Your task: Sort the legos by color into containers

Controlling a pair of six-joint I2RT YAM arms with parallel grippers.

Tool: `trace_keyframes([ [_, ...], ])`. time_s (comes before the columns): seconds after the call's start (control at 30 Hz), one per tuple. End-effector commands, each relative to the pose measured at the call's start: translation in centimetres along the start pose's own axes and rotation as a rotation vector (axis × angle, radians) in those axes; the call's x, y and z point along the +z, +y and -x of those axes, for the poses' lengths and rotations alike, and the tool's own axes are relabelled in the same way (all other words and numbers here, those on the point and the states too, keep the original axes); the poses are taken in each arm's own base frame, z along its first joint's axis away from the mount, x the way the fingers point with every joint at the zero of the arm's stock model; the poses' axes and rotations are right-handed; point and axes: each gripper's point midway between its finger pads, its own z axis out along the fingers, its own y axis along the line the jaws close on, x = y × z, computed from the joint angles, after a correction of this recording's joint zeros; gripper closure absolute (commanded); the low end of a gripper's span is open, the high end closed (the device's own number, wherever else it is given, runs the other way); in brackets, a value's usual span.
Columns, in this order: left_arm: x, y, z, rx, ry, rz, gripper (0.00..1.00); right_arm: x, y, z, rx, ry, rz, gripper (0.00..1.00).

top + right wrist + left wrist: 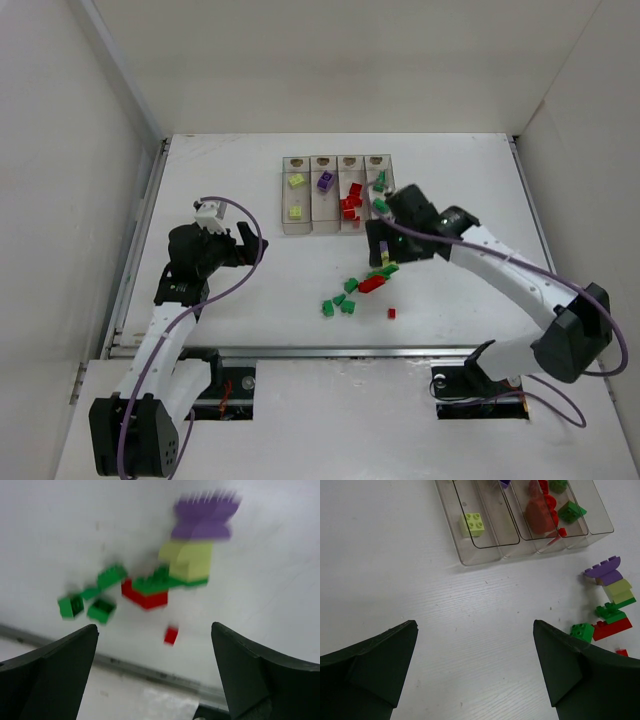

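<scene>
The four clear containers [300, 228] stand in a row at the back centre. From left they hold pale yellow-green bricks [296, 181], a purple brick [325, 182], red bricks [350, 200] and green bricks [380, 180]. Loose legos [372, 282] lie in front of them: a clump of purple [205, 515], pale [190, 560], green and red [145, 595] bricks, several green ones [340, 303] and a tiny red one [171, 635]. My right gripper [380, 252] hovers open and empty just above the clump [155, 630]. My left gripper [252, 245] is open and empty, left of the bins [475, 630].
White walls enclose the table on three sides. A metal rail [150, 672] runs along the table's near edge, just below the tiny red brick. In the left wrist view the bins [485, 555] are at the top and the loose clump [612, 628] at the right edge.
</scene>
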Motion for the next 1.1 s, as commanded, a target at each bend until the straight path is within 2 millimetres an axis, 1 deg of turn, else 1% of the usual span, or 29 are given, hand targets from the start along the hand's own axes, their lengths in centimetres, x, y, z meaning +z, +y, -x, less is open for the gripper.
trace_keyframes([
  [0.0, -0.2, -0.2, 1.2, 0.016, -0.049, -0.006, 0.0, -0.1, 1.1, -8.4, 0.07, 0.191, -0.046, 0.0],
  [0.03, -0.2, -0.2, 1.2, 0.016, -0.049, -0.006, 0.0, 0.2, 0.9, -10.9, 0.078, 0.24, -0.053, 0.0],
  [0.07, -0.2, -0.2, 1.4, 0.02, -0.057, -0.009, 0.0, 0.4, 1.0, -12.2, 0.111, 0.272, -0.062, 0.0],
  [0.1, 0.0, -0.1, 1.2, 0.016, -0.049, -0.006, 0.0, 0.4, 1.6, -13.3, 0.103, 0.285, -0.046, 0.02],
  [0.13, 0.0, -0.1, 1.2, 0.016, -0.049, -0.006, 0.0, 0.8, 1.2, -14.8, 0.1, 0.315, -0.064, 0.03],
  [0.17, 0.0, -0.2, 1.2, 0.007, -0.049, -0.007, 0.0, 1.2, 1.4, -15.1, 0.102, 0.309, -0.056, 0.04],
  [0.2, 0.0, -0.2, 1.2, 0.007, -0.049, -0.007, 0.0, 1.6, 1.3, -15.4, 0.111, 0.309, -0.057, 0.08],
  [0.23, 0.0, -0.2, 1.2, 0.007, -0.049, -0.007, 0.0, 1.9, 1.3, -15.6, 0.112, 0.304, -0.054, 0.09],
  [0.27, 0.0, -0.2, 1.2, 0.007, -0.049, -0.007, 0.0, 2.7, 1.3, -15.8, 0.113, 0.299, -0.05, 0.12],
  [0.3, 0.0, -0.2, 1.2, 0.007, -0.049, -0.007, 0.0, 3.1, 1.5, -15.6, 0.102, 0.292, -0.043, 0.15],
  [0.33, 0.0, -0.2, 1.2, 0.007, -0.049, -0.007, 0.0, 3.5, 1.4, -15.9, 0.101, 0.296, -0.045, 0.23],
  [0.4, 0.0, -0.2, 1.2, 0.007, -0.049, -0.007, 0.0, 4.5, 1.7, -15.8, 0.082, 0.295, -0.041, 0.27],
  [0.47, 0.0, -0.2, 1.2, 0.007, -0.049, -0.007, 0.0, 5.3, 1.5, -15.9, 0.079, 0.298, -0.057, 0.29],
  [0.53, -0.2, -0.3, 1.4, 0.01, -0.057, -0.009, 0.0, 6.4, 1.3, -16.5, 0.049, 0.322, -0.07, 0.33],
  [0.57, -0.2, -0.3, 1.4, 0.01, -0.057, -0.009, 0.0, 6.6, 1.2, -16.8, 0.046, 0.334, -0.079, 0.39],
  [0.63, -0.2, -0.2, 1.2, 0.007, -0.049, -0.007, 0.0, 7.3, 0.8, -17.2, 0.032, 0.348, -0.101, 0.45],
  [0.67, -0.2, -0.2, 1.2, 0.007, -0.049, -0.007, 0.0, 7.3, 0.8, -17.2, 0.032, 0.348, -0.101, 0.47],
  [0.77, -0.2, -0.2, 1.0, 0.003, -0.041, -0.005, 0.0, 7.6, 0.3, -17.7, 0.027, 0.36, -0.123, 0.47],
  [0.87, -0.2, -0.2, 1.0, 0.003, -0.041, -0.005, 0.0, 7.8, 0.7, -16.9, 0.031, 0.324, -0.108, 0.56],
  [0.9, -0.2, -0.2, 1.0, 0.003, -0.041, -0.005, 0.0, 7.8, 0.7, -16.9, 0.031, 0.324, -0.108, 0.65],
  [1.0, -0.2, -0.2, 1.0, 0.003, -0.041, -0.005, 0.0, 7.8, 0.5, -16.8, 0.021, 0.319, -0.113, 0.85],
  [1.03, -0.2, -0.2, 1.0, 0.003, -0.041, -0.005, 0.0, 7.9, 0.4, -17.0, 0.009, 0.327, -0.117, 1.0],
  [1.07, -0.2, -0.2, 1.0, 0.003, -0.041, -0.005, 0.0, 7.9, 0.6, -16.7, 0.01, 0.319, -0.112, 1.0],
])
